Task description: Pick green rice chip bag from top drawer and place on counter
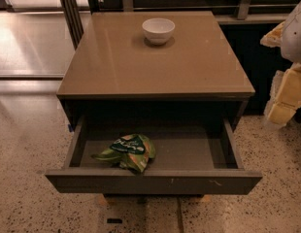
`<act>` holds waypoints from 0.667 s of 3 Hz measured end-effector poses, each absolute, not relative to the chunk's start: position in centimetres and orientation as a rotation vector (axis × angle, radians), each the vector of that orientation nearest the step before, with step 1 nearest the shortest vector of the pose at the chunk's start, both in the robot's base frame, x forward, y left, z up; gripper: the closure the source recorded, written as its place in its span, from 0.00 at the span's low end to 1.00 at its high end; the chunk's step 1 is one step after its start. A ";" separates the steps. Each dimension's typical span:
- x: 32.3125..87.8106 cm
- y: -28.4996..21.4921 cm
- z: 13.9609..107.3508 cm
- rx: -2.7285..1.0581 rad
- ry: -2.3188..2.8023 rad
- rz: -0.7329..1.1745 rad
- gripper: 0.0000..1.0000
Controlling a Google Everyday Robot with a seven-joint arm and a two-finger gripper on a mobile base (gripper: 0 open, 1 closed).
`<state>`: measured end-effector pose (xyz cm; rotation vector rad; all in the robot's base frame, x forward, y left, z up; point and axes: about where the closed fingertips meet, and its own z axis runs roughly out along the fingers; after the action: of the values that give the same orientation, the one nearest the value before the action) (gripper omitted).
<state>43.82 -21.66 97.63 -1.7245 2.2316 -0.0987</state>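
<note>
The top drawer [155, 182] holds 1 green rice chip bag [126, 152] at its front left, long axis along the drawer front. The gripper [285, 98] hangs right of the drawer (jaws' state: open).

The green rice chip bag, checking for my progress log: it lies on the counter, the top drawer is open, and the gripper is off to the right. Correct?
No. The camera view shows the green rice chip bag lying inside the open top drawer, not on the counter. The gripper is indeed off to the right.
</note>
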 end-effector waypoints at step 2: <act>43.8 -21.7 97.6 -1.724 2.232 -0.099 0.00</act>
<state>43.82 -21.66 97.63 -1.7245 2.2316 -0.0987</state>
